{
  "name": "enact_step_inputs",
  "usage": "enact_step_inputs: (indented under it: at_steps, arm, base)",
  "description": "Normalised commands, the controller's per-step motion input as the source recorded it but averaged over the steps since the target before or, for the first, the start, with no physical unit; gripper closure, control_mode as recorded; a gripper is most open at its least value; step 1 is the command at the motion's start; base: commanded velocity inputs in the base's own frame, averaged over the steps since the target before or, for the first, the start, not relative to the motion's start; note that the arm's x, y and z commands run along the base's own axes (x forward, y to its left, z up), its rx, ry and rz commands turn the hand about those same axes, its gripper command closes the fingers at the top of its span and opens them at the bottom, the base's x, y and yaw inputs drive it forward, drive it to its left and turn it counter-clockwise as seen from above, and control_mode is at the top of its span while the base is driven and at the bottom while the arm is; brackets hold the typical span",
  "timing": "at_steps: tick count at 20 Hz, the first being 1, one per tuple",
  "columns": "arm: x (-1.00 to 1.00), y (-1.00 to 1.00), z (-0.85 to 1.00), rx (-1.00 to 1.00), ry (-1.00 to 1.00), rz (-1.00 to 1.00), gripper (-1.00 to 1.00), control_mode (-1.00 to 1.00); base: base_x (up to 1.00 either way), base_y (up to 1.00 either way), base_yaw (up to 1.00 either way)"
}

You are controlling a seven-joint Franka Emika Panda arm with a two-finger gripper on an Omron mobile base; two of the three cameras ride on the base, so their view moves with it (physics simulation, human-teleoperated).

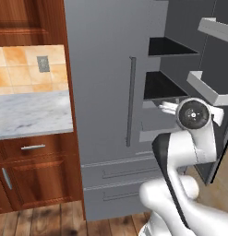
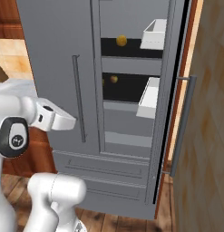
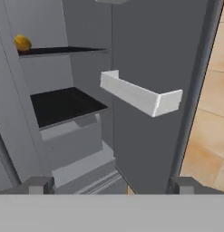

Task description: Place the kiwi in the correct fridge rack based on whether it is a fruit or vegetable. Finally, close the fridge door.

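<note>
While fridge door [image 2: 177, 68] stands open | fingers [image 3: 111, 186] spread, empty (tips cropped) | yellow-orange fruit [image 3: 22, 43] on upper shelf.

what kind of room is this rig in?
A simulated home kitchen, most likely: a grey fridge with its door open, a marble counter over wooden cabinets, and a tiled wall behind it.

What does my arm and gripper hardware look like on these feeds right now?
The arm is glossy white with rounded, tube-like links and a dark charcoal band at the joint. A round dark cap with a grey ring and small centre marking closes the joint end; another shows in the right base view. The gripper has two small, blocky dark-grey fingertips. No cables show.
</note>
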Motion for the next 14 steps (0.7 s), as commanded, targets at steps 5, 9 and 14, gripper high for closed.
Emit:
enact_step_inputs:
  at_steps: [5,9,14]
  arm:
    - [-0.89,-0.85,0.00,0.15,0.08,0.08,-1.00,-1.00]
    - [-0.76,-0.96,0.00,0.16,0.06,0.14,-1.00,-1.00]
    - [-0.13,-1.00,0.00,0.15,-0.03,0.21,-1.00,-1.00]
  base:
    - [0.00,0.00,0.00]
    - [0.00,0.00,0.00]
    - [0.00,0.00,0.00]
